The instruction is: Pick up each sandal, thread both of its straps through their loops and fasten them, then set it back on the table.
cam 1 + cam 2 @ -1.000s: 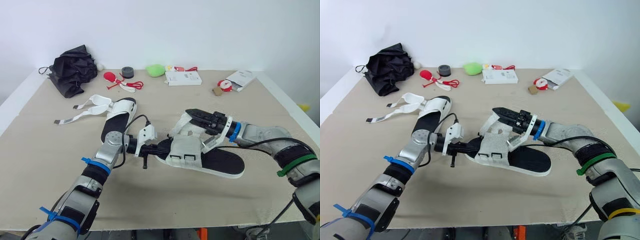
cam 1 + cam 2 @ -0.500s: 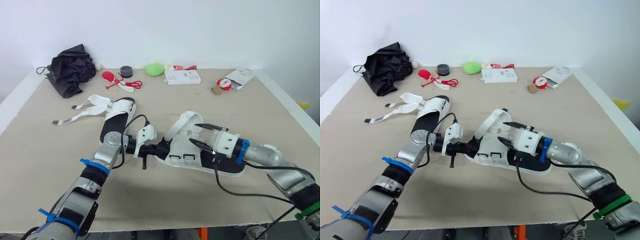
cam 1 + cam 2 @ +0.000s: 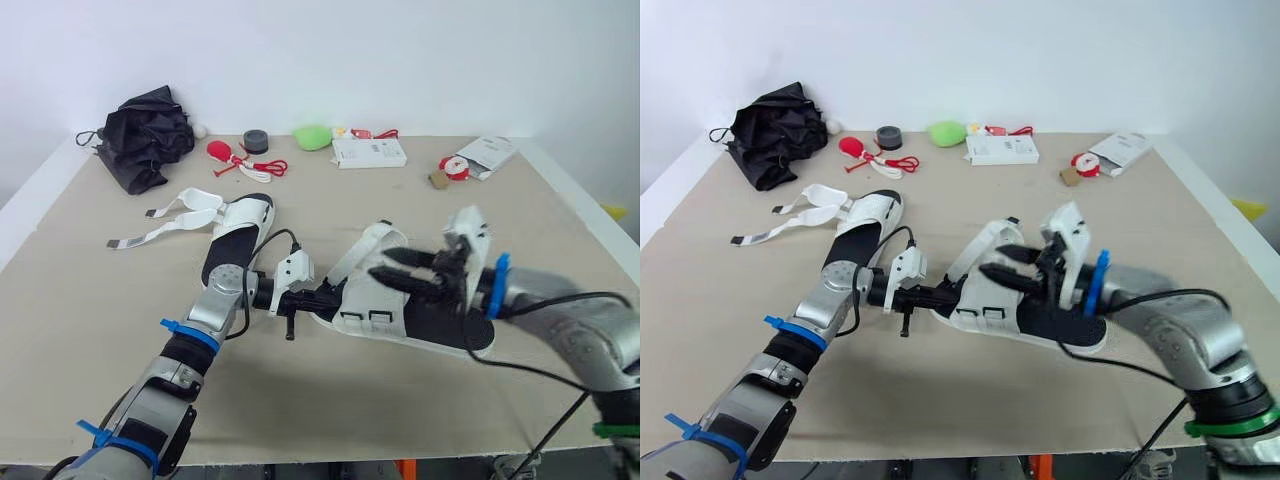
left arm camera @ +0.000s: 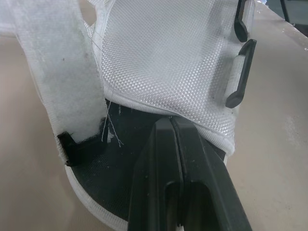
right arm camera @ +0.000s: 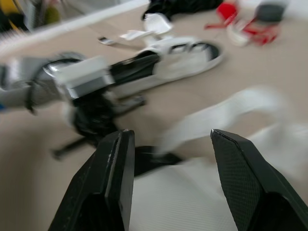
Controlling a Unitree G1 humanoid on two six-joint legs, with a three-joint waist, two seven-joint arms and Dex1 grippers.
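Observation:
The near sandal (image 3: 372, 302), white mesh upper on a black insole, lies at the table's middle. A white strap (image 3: 366, 243) of it arches up at the far side. My left gripper (image 3: 325, 297) is shut, its tips (image 4: 168, 126) pressed onto the insole just under the upper's edge at the toe end. My right gripper (image 3: 396, 281) hovers open over the upper, fingers (image 5: 114, 163) half spread and pointing toward the left arm. The second sandal (image 3: 238, 228) lies further back on the left, its loose straps (image 3: 160, 226) trailing out to the left.
Along the table's far edge sit a black folded umbrella (image 3: 146, 140), a red and white corded item (image 3: 238, 162), a black tape roll (image 3: 256, 143), a green lump (image 3: 312, 137), a white box (image 3: 368, 152) and a white packet (image 3: 487, 155).
My right gripper drew back from the strap, stayed part open, and now hangs turned over the sandal's upper. The left gripper has stayed at the toe end.

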